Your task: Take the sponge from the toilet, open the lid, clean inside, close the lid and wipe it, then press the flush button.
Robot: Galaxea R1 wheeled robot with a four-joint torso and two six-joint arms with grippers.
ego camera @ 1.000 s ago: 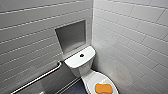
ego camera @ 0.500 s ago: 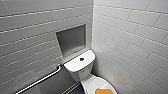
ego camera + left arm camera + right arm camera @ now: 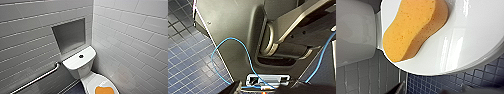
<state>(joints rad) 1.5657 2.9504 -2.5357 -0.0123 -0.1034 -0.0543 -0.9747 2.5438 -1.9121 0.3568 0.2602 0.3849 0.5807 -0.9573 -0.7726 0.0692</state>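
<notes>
1. The toilet (image 3: 86,72) stood in the corner where two walls (image 3: 130,37) of pale grey tile met. In the head view its tank (image 3: 75,63) sat close to the centre, and the bowl ran out toward 5 o'clock.
2. The flush button (image 3: 81,56), small, dark and round, sat in the middle of the flat tank top.
3. The lid (image 3: 91,82) was down and covered the bowl. It was glossy white and lay at 5 o'clock from the tank.
4. The sponge (image 3: 103,90) rested flat on the lid, touching it, at 5 o'clock from the flush button and well apart from it.
5. In the right wrist view the sponge (image 3: 411,30) appeared large: orange, finely pored, with a pinched waist. One rounded end lay close to the rim of the lid (image 3: 466,45). Nothing gripped it.
6. Right gripper (image 3: 433,90): how far it was open could not be told, and nothing was seen held in it. It hung above the lid, apart from the sponge.
7. Left gripper (image 3: 263,91): its opening could not be told, and no held item was seen.
8. A recessed niche (image 3: 68,35) was set in the wall at 11 o'clock from the tank.
9. A metal grab bar (image 3: 37,78) ran along the same wall at 8 o'clock from the tank.
10. The floor (image 3: 183,65) consisted of small dark blue square tiles.
11. A thin blue cable (image 3: 218,50) looped across the robot's own body in the left wrist view.
</notes>
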